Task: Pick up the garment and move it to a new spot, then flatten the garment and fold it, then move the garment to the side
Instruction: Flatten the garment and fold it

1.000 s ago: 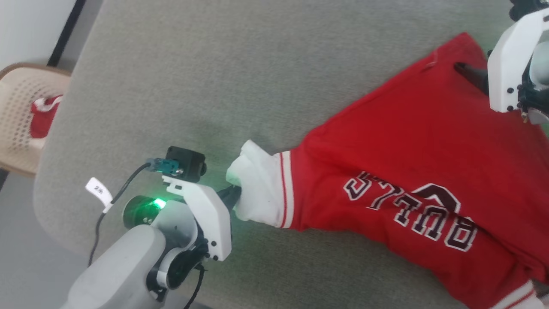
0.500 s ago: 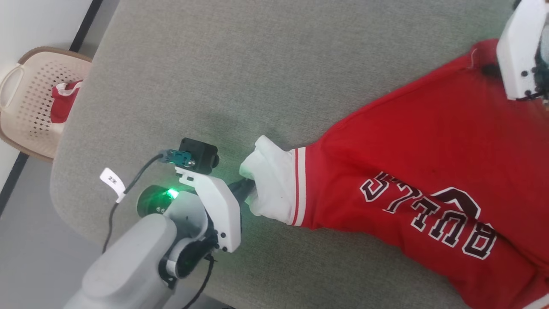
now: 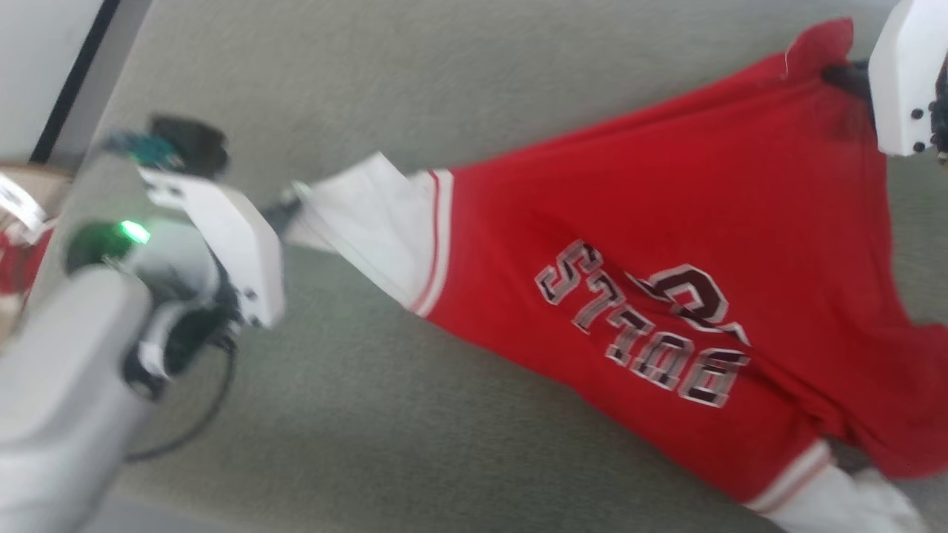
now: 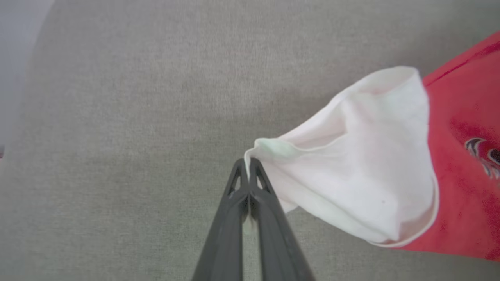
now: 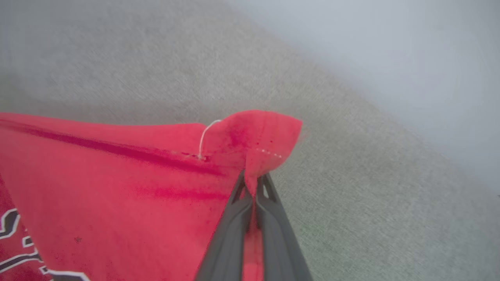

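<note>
The garment (image 3: 666, 244) is a bright red sports top with white sleeves, striped trim and dark lettering, stretched across the grey cushion. My left gripper (image 3: 292, 207) is shut on the white sleeve's tip (image 4: 273, 146) at the left. In the left wrist view the left gripper (image 4: 247, 164) pinches the white fabric edge between closed fingers. My right gripper (image 3: 840, 74) is shut on a red corner at the upper right. The right wrist view shows the right gripper (image 5: 253, 179) clamped on that red corner (image 5: 258, 132), lifted off the cushion.
A large grey fabric cushion (image 3: 370, 414) lies under everything, with its left edge near a pale wall and a dark strip (image 3: 74, 81). A second white sleeve (image 3: 844, 503) hangs at the lower right. A grey wall (image 5: 390, 50) rises behind the cushion.
The right gripper has shut on the red corner. Both grippers have pulled apart and up, stretching the garment taut. The head camera has also shifted, and the basket has slid mostly out of view.
</note>
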{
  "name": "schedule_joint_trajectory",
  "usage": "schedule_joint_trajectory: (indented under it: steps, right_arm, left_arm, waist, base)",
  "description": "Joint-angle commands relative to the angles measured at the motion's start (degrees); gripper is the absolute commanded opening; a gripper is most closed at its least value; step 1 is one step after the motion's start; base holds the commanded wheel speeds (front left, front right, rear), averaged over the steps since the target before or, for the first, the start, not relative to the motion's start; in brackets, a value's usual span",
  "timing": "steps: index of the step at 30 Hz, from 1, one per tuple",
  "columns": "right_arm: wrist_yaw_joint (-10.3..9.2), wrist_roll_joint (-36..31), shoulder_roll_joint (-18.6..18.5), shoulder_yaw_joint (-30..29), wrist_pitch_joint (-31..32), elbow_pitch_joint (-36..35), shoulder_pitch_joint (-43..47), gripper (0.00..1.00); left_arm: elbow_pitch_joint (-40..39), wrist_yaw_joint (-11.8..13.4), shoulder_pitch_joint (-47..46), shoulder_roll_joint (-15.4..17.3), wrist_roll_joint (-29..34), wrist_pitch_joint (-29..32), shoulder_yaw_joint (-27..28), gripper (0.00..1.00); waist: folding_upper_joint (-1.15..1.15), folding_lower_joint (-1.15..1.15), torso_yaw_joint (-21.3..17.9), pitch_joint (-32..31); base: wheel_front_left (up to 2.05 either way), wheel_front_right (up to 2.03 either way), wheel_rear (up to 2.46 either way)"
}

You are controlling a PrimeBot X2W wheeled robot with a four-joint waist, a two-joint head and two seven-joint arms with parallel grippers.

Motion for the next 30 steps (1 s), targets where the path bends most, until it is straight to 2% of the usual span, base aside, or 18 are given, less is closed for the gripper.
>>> schedule_joint_trajectory:
  steps: [1,7,12,21,30]
  right_arm:
    - [-0.12,0.8,-0.4,-0.2,-1.3,-0.6,-0.6,0.0]
    - [-0.12,1.7,-1.1,-1.0,-6.8,-2.1,-1.4,0.0]
    - [-0.13,2.7,-0.5,-2.6,-9.5,-2.1,-1.7,0.0]
    - [-0.12,3.6,1.4,-5.7,-10.0,-2.2,-2.5,0.0]
    - [-0.13,-0.4,3.5,-9.2,-12.0,1.0,-3.9,0.0]
  left_arm:
    - [-0.3,0.5,-1.5,1.3,0.5,1.0,0.7,0.0]
    - [-1.8,0.0,-7.6,5.6,1.3,6.2,1.7,0.0]
    - [-1.7,-0.9,-12.7,7.5,2.0,9.7,1.7,0.0]
    - [3.1,-3.1,-20.9,6.9,2.3,13.3,1.3,0.0]
    - [11.4,-5.9,-28.6,4.2,3.8,11.8,0.8,0.0]
  waist:
    - [0.0,0.0,-2.9,-2.9]
    - [0.0,0.0,-7.0,-7.3]
    - [0.0,0.0,-9.7,-10.9]
    - [0.0,0.0,-13.3,-15.8]
    - [0.0,0.0,-14.9,-16.3]
  base:
    - [0.0,0.0,0.0]
    - [0.0,0.0,0.0]
    - [0.0,0.0,0.0]
    - [0.0,0.0,0.0]
    - [0.0,0.0,0.0]
